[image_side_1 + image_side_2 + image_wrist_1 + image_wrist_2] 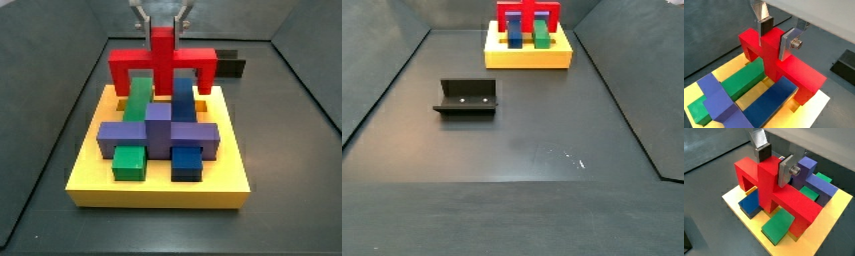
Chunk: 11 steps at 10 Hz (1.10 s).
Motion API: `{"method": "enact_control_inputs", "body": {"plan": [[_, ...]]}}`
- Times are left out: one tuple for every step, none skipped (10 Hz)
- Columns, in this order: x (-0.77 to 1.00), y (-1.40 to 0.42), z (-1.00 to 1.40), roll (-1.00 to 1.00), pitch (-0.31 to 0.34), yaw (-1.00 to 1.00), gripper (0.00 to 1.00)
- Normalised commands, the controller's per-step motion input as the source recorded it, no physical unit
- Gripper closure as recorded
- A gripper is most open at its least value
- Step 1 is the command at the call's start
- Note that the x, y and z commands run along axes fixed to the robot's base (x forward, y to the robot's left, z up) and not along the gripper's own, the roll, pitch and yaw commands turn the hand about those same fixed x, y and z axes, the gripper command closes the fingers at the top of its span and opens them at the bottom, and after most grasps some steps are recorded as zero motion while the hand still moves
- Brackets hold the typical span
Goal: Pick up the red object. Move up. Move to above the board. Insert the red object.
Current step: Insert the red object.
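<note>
My gripper point(777, 35) is shut on the upright stem of the red object point(797, 72), one finger on each side of the stem top; it also shows in a wrist view point(773, 162) and in a side view point(162, 22). The red object point(163, 62) stands upright over the far end of the yellow board point(160, 185), its two legs held just above the board's surface. The legs do not sit in slots. On the board lie a green bar point(139, 100), a blue bar point(183, 100) and a purple block point(160, 130). The red object point(528, 17) and the board point(529, 58) also show at the far end of a side view.
A small dark box point(231, 65) sits just behind the board and also shows in a wrist view point(844, 65). The fixture point(468, 97) stands on the dark floor, well away from the board. Grey walls enclose the floor on both sides.
</note>
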Motion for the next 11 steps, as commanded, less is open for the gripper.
{"method": "enact_control_inputs", "body": {"plan": [[-0.06,0.0,-0.03,-0.03,-0.036,0.0,1.0],[0.0,-0.05,-0.09,-0.04,-0.044,0.0,1.0],[0.04,-0.04,-0.17,-0.02,-0.02,0.0,1.0],[0.02,-0.02,-0.19,-0.01,-0.01,0.0,1.0],[0.0,0.0,-0.2,0.0,-0.007,0.0,1.0],[0.0,0.0,-0.21,0.0,-0.01,0.0,1.0],[0.0,0.0,-0.2,0.0,-0.01,0.0,1.0],[0.0,0.0,-0.19,-0.01,-0.009,0.0,1.0],[0.05,-0.04,-0.17,-0.06,-0.014,0.0,1.0],[0.03,-0.06,-0.17,-0.1,-0.026,0.0,1.0],[0.02,-0.01,-0.18,-0.12,-0.039,0.0,1.0]]}}
